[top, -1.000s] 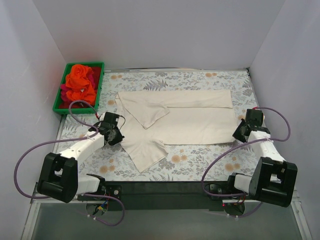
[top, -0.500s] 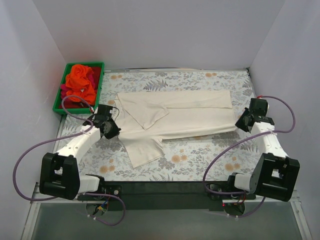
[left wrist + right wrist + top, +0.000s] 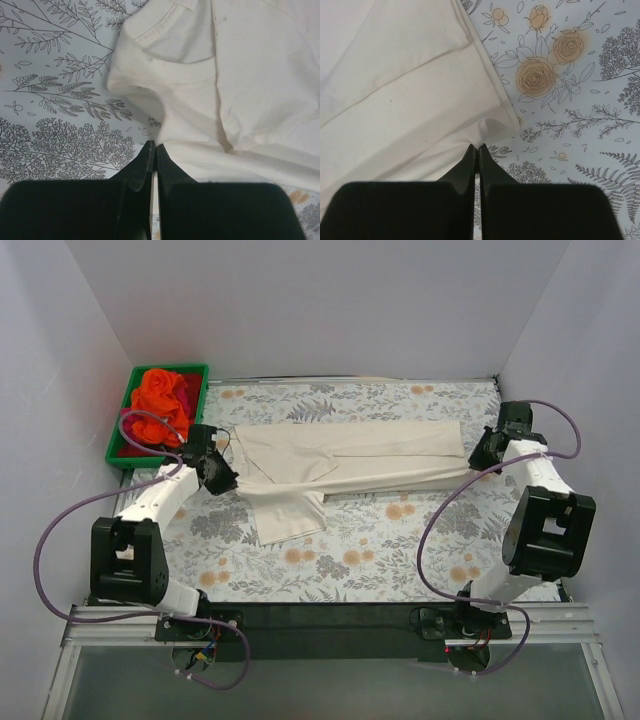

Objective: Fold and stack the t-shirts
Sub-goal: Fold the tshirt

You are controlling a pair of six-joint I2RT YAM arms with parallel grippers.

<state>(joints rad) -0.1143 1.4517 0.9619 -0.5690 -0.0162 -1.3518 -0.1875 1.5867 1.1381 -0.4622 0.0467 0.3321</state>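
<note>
The large cream t-shirt [image 3: 350, 455] lies across the far half of the floral cloth, its near long side folded over toward the back, one sleeve [image 3: 285, 515] hanging toward the front. My left gripper [image 3: 226, 480] is shut on the shirt's left edge [image 3: 165, 145]. My right gripper [image 3: 480, 458] is shut on the shirt's right hem corner [image 3: 490, 127]. Both hold the cloth low over the shirt. The orange t-shirt [image 3: 162, 400] and a red-magenta one [image 3: 128, 418] lie bunched in the green bin.
The green bin [image 3: 124, 452] stands at the far left corner. The floral tablecloth [image 3: 400, 540] covers the table. White walls close in on three sides; the right wall is close to the right arm [image 3: 545, 475].
Both grippers have carried the shirt's near edge away from the front toward the back, folding the shirt lengthwise into a narrower band. The sleeve trailed along.
</note>
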